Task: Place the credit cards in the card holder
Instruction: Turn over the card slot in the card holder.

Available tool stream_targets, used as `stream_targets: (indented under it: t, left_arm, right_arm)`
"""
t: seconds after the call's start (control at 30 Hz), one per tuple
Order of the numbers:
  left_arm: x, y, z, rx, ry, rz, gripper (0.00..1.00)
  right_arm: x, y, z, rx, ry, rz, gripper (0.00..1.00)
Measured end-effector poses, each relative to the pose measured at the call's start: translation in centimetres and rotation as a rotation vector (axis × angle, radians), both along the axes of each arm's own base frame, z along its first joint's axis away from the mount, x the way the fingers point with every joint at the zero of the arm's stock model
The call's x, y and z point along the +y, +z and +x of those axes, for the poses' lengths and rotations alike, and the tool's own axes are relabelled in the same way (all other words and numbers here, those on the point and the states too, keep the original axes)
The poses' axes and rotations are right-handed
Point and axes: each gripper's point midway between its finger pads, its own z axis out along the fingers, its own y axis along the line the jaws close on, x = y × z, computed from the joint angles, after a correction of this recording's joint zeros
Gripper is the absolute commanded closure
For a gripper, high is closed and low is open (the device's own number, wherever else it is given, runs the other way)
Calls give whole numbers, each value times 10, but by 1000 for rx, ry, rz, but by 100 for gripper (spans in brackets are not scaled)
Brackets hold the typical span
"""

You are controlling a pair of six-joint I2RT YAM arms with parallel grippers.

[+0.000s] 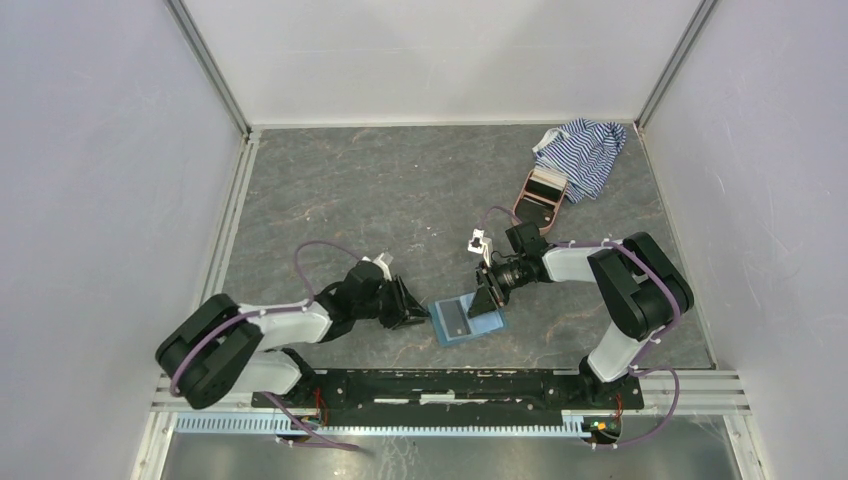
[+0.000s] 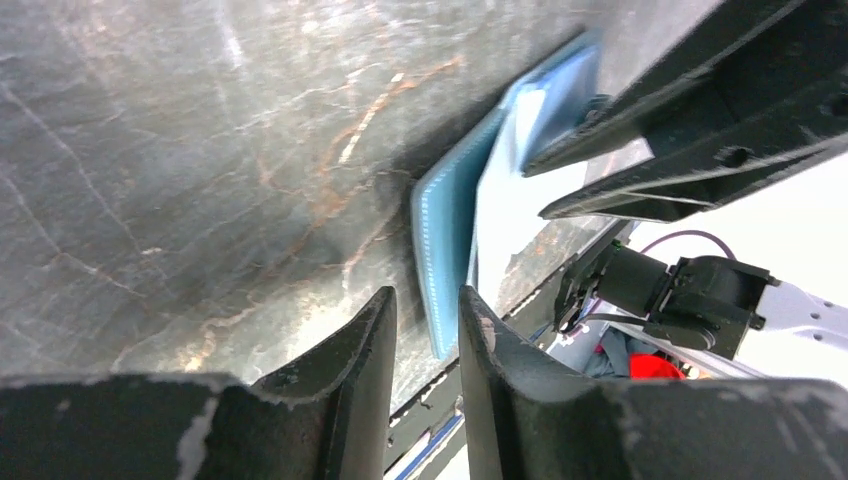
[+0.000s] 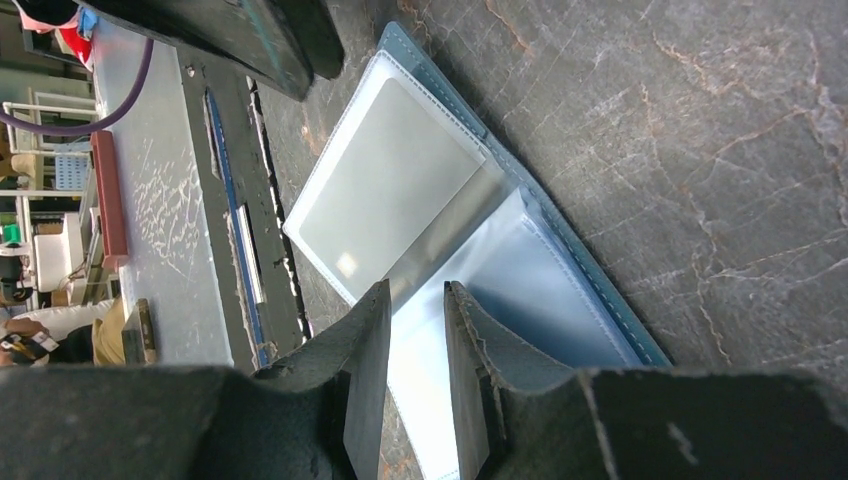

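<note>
The teal-blue card holder lies open and flat near the front of the table, its clear sleeves up. A grey credit card sits in the left sleeve, seen through the plastic in the right wrist view. My right gripper hangs over the holder's right half, with its fingertips low over the sleeves, a narrow gap between them and nothing in it. My left gripper is beside the holder's left edge, slightly open and empty. Other credit cards are out of view.
A pink case lies at the back right, with a blue-white striped cloth behind it in the corner. The black base rail runs just in front of the holder. White walls enclose the grey stone table.
</note>
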Motion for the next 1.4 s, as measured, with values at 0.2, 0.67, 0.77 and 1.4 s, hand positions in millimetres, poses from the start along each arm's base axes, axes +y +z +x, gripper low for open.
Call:
stream_targets:
  t: [0.2, 0.67, 0.77, 1.4]
  left_arm:
    - [1, 37, 10, -154, 0, -47, 59]
    - [-9, 154, 50, -581, 12, -160, 39]
    - [-7, 177, 54, -658, 25, -179, 27]
    - [30, 210, 50, -801, 127, -131, 0]
  right_arm:
    - [0, 2, -1, -14, 17, 12, 65]
    - [3, 44, -2, -188, 178, 146, 62]
    - [0, 51, 3, -233, 209, 157, 62]
    - [-109, 148, 119, -711, -166, -18, 60]
